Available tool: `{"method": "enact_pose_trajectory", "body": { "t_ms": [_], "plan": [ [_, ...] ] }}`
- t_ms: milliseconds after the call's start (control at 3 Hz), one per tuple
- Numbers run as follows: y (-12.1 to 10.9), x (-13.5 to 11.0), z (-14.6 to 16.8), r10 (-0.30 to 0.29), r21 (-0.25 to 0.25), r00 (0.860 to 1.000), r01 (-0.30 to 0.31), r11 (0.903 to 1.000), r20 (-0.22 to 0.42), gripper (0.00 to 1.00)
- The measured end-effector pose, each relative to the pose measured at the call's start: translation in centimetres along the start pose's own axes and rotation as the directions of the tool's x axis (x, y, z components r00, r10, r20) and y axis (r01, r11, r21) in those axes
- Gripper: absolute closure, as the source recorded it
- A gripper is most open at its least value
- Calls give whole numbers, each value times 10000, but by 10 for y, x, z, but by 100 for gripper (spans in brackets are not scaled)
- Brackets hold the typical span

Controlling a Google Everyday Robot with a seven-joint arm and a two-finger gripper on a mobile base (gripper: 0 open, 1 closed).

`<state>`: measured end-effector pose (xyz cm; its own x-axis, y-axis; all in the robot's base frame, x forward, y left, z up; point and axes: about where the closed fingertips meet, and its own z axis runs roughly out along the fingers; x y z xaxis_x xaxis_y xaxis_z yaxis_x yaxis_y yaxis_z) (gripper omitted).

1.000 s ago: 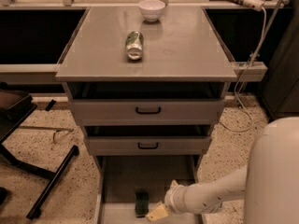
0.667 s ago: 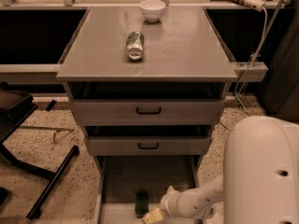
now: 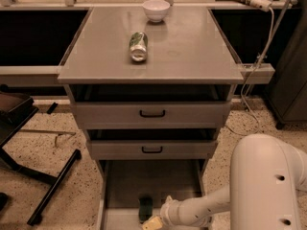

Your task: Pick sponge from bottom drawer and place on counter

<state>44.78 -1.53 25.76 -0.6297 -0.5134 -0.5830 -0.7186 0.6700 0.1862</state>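
Observation:
The sponge is a small dark green pad lying on the floor of the open bottom drawer, near its front. My gripper with pale yellow pads is low in that drawer, just right of and in front of the sponge, at the bottom edge of the view. My white arm reaches in from the lower right. The counter is the grey top of the cabinet, far above the gripper.
A green-and-silver can lies on its side on the counter, with a white bowl behind it. Two shallower drawers with black handles stand slightly open. A black stand is on the floor at left. Cables hang at right.
My arm has swung further into view from the right, and the gripper has shifted a little lower beside the sponge. The sponge has not moved.

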Motion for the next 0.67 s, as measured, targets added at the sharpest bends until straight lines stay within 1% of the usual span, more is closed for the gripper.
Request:
{"method": "enact_pose_trajectory", "body": {
  "t_ms": [333,667],
  "plan": [
    [0,0,0,1,0,10000,-1,10000,1,0],
    [3,2,24,179,-387,9993,-167,9991,317,0]
  ]
}}
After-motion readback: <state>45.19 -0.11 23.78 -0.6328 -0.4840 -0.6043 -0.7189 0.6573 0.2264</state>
